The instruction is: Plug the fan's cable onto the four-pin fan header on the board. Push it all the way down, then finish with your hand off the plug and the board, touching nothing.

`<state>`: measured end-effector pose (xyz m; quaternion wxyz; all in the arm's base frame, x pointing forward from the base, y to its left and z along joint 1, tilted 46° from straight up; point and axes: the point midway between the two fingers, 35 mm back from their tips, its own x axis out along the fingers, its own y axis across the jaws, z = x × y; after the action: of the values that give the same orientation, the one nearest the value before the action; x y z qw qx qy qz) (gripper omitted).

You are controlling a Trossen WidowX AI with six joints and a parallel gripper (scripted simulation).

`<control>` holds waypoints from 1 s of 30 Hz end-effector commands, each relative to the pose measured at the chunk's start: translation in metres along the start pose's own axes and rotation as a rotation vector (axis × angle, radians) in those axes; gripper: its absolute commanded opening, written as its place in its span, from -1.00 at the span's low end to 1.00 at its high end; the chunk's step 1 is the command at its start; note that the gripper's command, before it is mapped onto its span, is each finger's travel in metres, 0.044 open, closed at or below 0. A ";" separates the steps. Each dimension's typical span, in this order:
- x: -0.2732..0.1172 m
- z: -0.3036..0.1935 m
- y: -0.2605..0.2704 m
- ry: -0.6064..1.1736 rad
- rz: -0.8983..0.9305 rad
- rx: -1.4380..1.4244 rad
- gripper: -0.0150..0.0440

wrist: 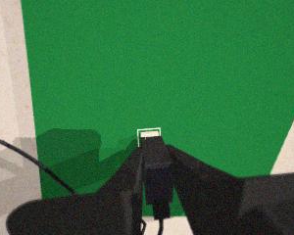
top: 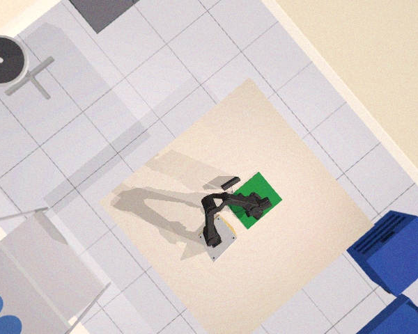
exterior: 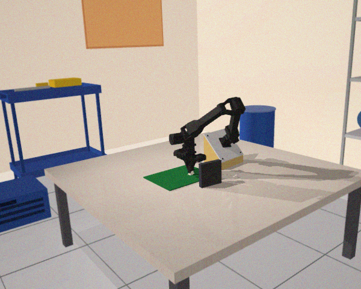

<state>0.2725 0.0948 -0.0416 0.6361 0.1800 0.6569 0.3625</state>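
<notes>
The green board (top: 259,182) (exterior: 165,178) (wrist: 162,64) lies flat on the table. My gripper (exterior: 190,170) (wrist: 153,151) points down over it and is shut on the fan's dark plug (wrist: 158,181), with the cable leaving its lower end in the wrist view. The pale four-pin header (wrist: 149,133) shows just beyond the plug's far end, inside a thin white outline. The plug and fingers hide the rest of the header, and how deep the plug sits cannot be told. The black fan (top: 230,183) (exterior: 210,173) stands upright beside the board. Its cable (wrist: 49,173) curves in from the left.
The arm's base sits on a sloped grey plate (top: 221,248) (exterior: 227,153) with yellow sides, close to the board. The fan is near the gripper at one board edge. The table (top: 292,251) (exterior: 127,211) carries them all; a blue cart and cabinet stand beyond it.
</notes>
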 end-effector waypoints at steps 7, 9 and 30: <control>0.007 -0.001 0.001 0.000 0.005 0.005 -0.49; 0.008 -0.001 0.001 0.000 0.005 0.005 -0.49; -0.049 0.000 -0.001 0.000 0.003 0.005 0.39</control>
<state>0.2805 0.0608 -0.0104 0.6393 0.1867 0.6545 0.3578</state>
